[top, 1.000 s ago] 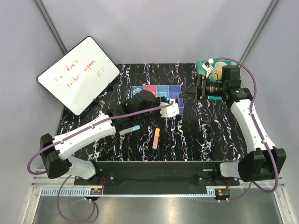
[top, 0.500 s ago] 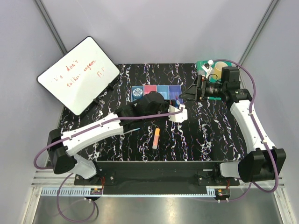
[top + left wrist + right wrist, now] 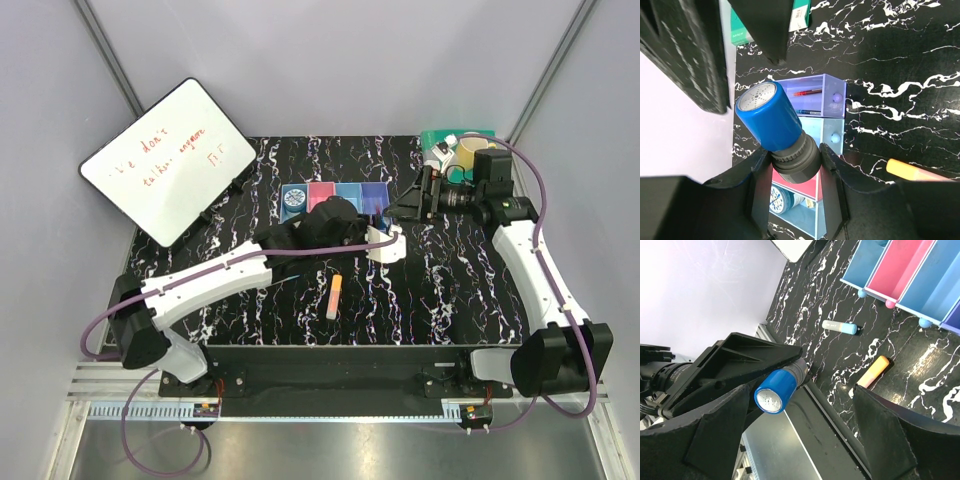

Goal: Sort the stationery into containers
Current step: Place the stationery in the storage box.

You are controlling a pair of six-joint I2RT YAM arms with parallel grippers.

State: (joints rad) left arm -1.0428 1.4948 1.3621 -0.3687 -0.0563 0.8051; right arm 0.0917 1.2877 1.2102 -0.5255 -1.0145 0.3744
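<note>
L hand (image 3: 796,167) clamps blue bottle (image 3: 767,122) by its grey end over the containers (image 3: 832,135), prob. to drop it in; R hand (image 3: 802,390) hovers near, spread wide, empty.

You work at a black desk (image 3: 460,290) with white marble veining, boxed in by plain pale lilac-grey walls: back wall (image 3: 330,60), left wall (image 3: 40,200), right wall (image 3: 600,180). Thin metal strips (image 3: 105,55) run up both back corners. A whiteboard (image 3: 168,160) with red handwriting leans tilted at the desk's far left corner, overhanging the left edge. Along the near edge sits a toothed aluminium rail (image 3: 330,410), and below it a brushed grey metal surface (image 3: 380,450). The light is soft and even, with no hard shadows. No windows show.
</note>
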